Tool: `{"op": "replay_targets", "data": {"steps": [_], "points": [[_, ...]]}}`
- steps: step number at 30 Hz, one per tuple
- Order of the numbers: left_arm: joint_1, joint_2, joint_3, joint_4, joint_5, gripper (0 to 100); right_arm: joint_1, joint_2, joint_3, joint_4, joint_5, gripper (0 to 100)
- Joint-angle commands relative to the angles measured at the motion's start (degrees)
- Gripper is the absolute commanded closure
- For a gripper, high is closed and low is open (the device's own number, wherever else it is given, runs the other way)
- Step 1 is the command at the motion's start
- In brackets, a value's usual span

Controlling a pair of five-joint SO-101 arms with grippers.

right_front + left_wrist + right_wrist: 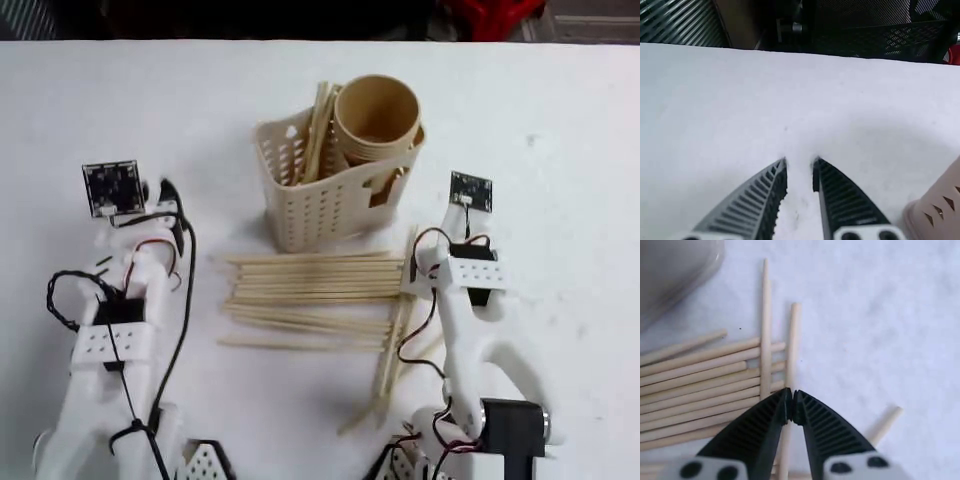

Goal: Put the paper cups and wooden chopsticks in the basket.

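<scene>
Two grippers are mine: my right gripper (791, 400) is closed and empty above one chopstick (792, 340) at the 3 o'clock end of the loose pile (310, 290), and my left gripper (800, 165) is hanging slightly parted above the table (790, 90). Farther off, at the pile's 12 o'clock, the basket (320, 210) is holding paper cups (378, 110) and sticks (318, 130).

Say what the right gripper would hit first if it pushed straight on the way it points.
Most likely the chopstick lying across the ends of the chopstick pile, directly under the right gripper's tips, with the table beneath. How much gap remains, I cannot tell.
</scene>
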Motion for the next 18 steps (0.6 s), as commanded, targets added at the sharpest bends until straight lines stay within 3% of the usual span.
{"op": "replay_targets", "data": {"steps": [1,6,18], "points": [[1.1,-1.1,-0.3,-1.4,-0.4,90,-2.6,-0.4,-1.9,-0.2,0.0,95.3],[1.1,-1.1,-0.3,-1.4,-0.4,90,-2.2,-0.3,-0.4,-0.5,-0.1,86.8],[1.1,-1.1,-0.3,-1.4,-0.4,90,-2.2,-0.2,2.2,-0.5,0.0,87.3]]}}
